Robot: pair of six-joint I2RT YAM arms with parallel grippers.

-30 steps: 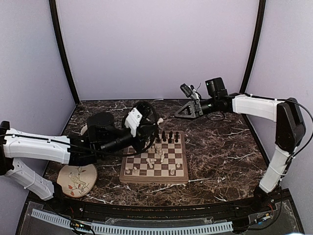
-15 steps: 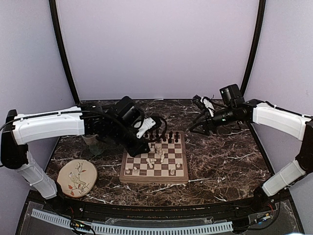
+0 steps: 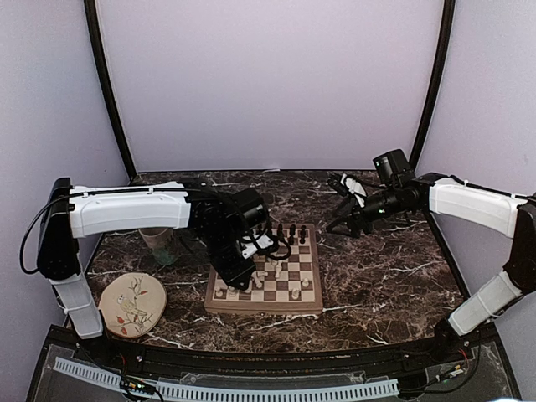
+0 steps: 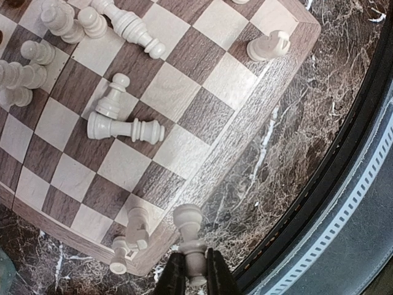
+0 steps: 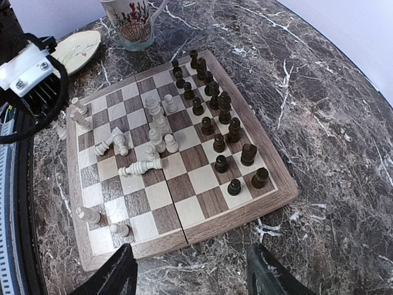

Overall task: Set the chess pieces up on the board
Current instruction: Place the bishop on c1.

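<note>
Chess piece (image 4: 187, 220), cream, clamped in left pincer (image 4: 194, 273), at edge of board (image 4: 175, 92)

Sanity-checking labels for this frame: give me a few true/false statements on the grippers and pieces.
1. The left gripper is shut on a white piece. True.
2. The right gripper holds a dark piece. False: it is open and empty.
3. The dark pieces all lie toppled. False: they stand upright in two rows.
4. Several white pieces lie on their sides on the board. True.
</note>
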